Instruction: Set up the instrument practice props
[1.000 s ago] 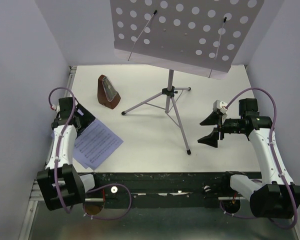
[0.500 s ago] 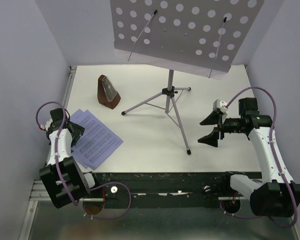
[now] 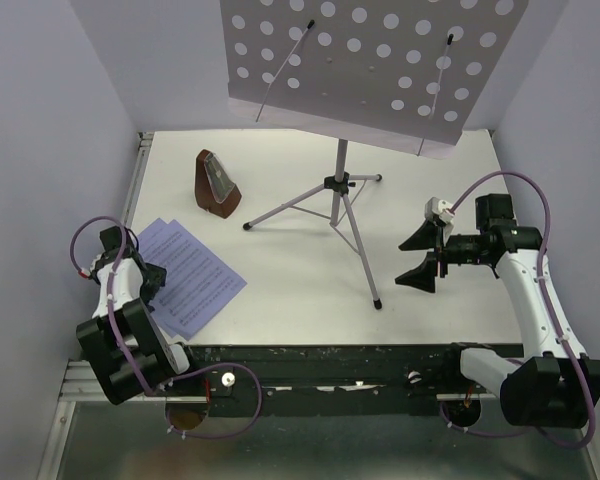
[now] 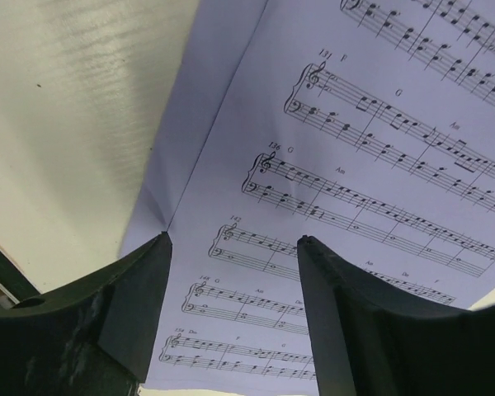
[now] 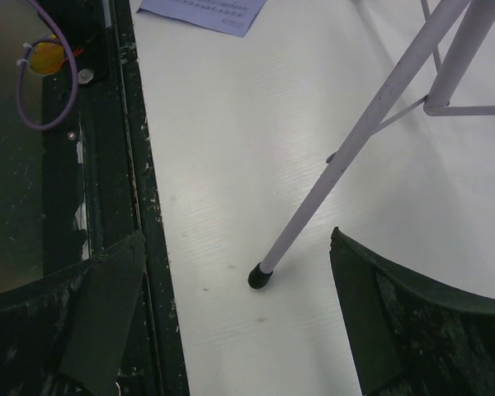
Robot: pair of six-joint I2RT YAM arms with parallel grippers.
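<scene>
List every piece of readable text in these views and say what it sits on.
"131", "136", "142": bar numbers on the lavender sheet-music pages.
"F", "G", "Am": chord letters above their staves.
Lower bar numbers and chords: small but readable, like "148" and "Dm".
No readable text on the brown pyramid-shaped metronome or the pale lilac perforated music stand.

The pages [image 4: 379,165] are thin matt paper. The table [image 5: 231,148] is white, smooth and a bit shiny. The stand [image 3: 340,120] looks matt, on thin smooth metal legs [image 5: 346,157]. The metronome [image 3: 218,187] looks like brown wood.

Metronome [image 3: 218,186] left of stand [image 3: 365,105] — pages [image 3: 192,278] nearer, further left.
</scene>
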